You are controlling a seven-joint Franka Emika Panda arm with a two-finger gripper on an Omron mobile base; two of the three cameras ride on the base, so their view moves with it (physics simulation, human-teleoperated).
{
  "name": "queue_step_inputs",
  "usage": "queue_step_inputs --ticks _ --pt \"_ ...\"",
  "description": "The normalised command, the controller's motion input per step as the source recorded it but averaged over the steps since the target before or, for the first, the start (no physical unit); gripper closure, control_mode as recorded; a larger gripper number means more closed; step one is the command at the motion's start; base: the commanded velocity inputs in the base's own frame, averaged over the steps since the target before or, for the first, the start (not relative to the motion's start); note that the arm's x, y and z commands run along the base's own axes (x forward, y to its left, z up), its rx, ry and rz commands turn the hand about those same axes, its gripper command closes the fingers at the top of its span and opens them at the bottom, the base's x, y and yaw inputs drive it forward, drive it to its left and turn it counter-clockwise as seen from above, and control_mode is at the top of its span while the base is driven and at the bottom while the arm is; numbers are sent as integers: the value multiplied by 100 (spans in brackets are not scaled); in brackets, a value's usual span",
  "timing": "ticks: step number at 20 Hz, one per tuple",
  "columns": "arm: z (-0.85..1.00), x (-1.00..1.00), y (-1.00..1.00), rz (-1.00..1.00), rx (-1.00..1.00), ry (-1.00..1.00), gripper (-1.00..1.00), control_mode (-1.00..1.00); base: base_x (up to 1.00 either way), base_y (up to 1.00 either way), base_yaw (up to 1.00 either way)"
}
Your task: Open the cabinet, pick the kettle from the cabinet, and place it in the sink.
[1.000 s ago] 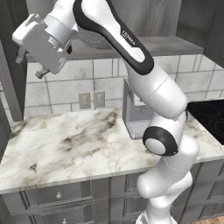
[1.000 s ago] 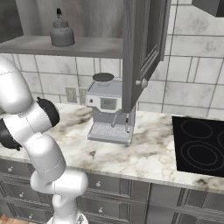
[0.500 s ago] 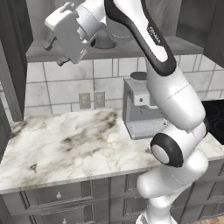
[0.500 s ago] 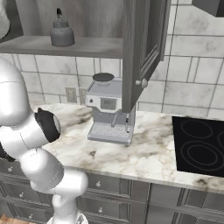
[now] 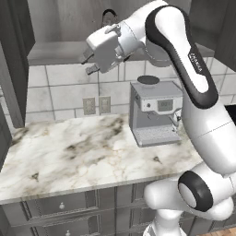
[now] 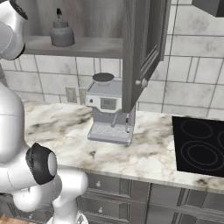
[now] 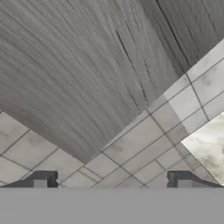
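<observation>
- The cabinet stands open; its right door swings out over the counter, round silver knob at the lower edge; a left door edge shows in the left base view.
- The kettle sits upright on the cabinet shelf, left of that door; in the left base view it shows just above the robot's hand.
- The gripper hangs in front of the shelf edge, below and left of the kettle, touching nothing; jaws spread wide and empty, tips far apart in the hand view.
- The coffee machine stands on the marble counter against the tiled wall; a black cooktop lies to its right.
</observation>
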Motion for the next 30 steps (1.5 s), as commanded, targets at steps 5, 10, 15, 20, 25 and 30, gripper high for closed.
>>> queue_step_inputs --ticks 5,10,15,20,25,30 --pt "7 -1 -29 -22 0 -16 -100 -100 0 0 0" --pt "19 0 -28 -35 0 -1 -100 -100 0 0 0" --pt "12 0 -32 -31 0 -9 -100 -100 0 0 0" --pt "5 2 -38 -25 0 -12 -100 -100 0 0 0" --pt "11 6 -46 -19 0 0 -100 -100 0 0 0" --pt "13 8 -44 -11 -2 -3 -100 -100 0 0 0"
